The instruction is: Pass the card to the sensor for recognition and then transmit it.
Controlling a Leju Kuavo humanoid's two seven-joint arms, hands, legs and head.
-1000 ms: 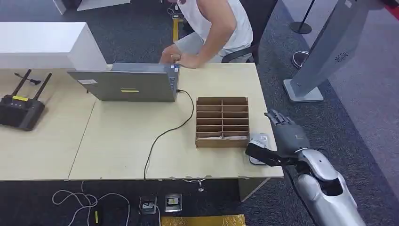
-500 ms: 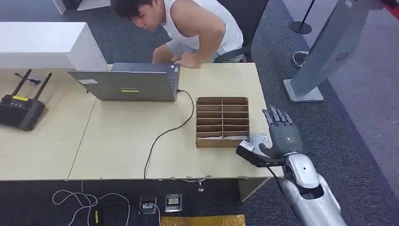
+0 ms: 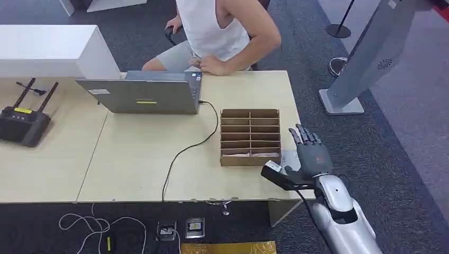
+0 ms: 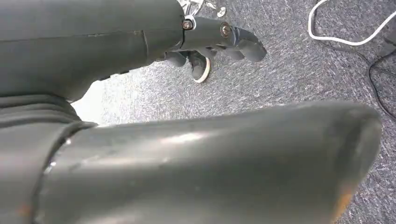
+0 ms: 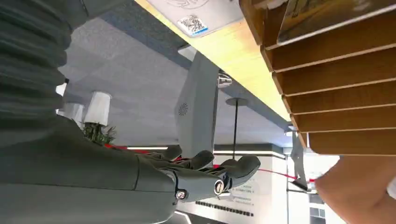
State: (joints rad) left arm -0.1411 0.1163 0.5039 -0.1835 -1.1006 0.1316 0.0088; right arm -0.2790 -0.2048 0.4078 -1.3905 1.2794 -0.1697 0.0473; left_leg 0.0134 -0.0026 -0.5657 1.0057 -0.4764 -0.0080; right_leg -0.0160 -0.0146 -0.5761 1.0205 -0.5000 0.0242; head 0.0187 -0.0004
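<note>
Hovering my right hand at the near right corner of the table, just beside the wooden card box. The fingers are spread apart and straight, with nothing in them. The hand sits partly over the flat white sensor, the pad with the little code sticker right next to the box.

The card is in the box, lying tilted in one of the slots; my right wrist view shows it. I'm not touching it.

My left hand hangs over the grey carpet. Nothing in it as far as I can see, and the fingers are open.

Across the table there's a laptop with a black cable, a router off to my left, and a person leaning a hand on the far edge.
</note>
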